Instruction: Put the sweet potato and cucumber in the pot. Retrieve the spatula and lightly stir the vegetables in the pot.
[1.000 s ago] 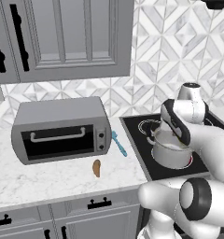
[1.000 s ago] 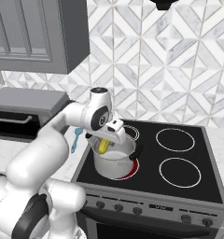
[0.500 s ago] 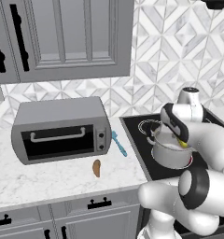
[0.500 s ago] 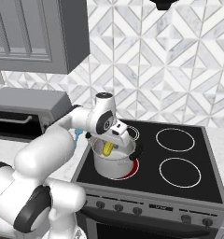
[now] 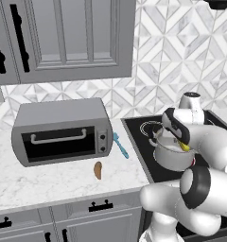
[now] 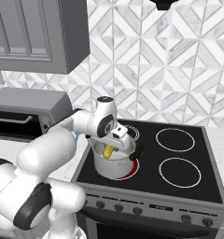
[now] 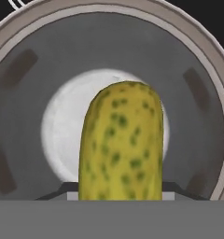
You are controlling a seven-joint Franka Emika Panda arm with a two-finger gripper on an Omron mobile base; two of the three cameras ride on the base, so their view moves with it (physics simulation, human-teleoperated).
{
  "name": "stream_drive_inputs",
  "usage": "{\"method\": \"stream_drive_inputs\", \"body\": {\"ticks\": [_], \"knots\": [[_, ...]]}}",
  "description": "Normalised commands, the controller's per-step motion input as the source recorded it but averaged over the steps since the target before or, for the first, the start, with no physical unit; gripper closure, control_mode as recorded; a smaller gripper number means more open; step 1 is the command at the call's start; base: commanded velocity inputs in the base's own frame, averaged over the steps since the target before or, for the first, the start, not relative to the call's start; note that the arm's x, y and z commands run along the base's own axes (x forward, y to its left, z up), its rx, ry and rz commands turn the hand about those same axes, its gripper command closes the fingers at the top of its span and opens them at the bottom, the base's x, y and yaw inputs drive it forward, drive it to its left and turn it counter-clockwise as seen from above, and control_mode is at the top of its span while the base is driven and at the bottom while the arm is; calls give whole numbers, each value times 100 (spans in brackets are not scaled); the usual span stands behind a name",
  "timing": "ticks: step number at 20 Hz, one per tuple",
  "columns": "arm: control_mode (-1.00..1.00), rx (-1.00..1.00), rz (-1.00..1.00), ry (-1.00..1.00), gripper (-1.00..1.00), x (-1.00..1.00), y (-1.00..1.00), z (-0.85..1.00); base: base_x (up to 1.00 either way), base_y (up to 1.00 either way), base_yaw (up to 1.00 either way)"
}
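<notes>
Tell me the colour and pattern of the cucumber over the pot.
Yellow-green with darker green speckles; the cucumber shows best in the hand view, above the pot.

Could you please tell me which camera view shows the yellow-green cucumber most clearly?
The hand view: the speckled yellow-green cucumber is seen up close, hanging from the claw over the shiny steel pot's round interior. In the right base view it is a small yellow piece at the pot's rim; in the left base view only a yellow sliver shows.
</notes>
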Motion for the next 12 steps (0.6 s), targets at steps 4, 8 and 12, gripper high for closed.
{"method": "stream_drive_inputs", "body": {"ticks": [4, 8, 12], "knots": [[-100, 0, 0, -3, -100, 0, 0, -6, 0, 0, 0], [-100, 0, 0, 0, -100, 0, 0, 0, 0, 0, 0], [-100, 0, 0, 0, -100, 0, 0, 7, 0, 0, 0]]}}
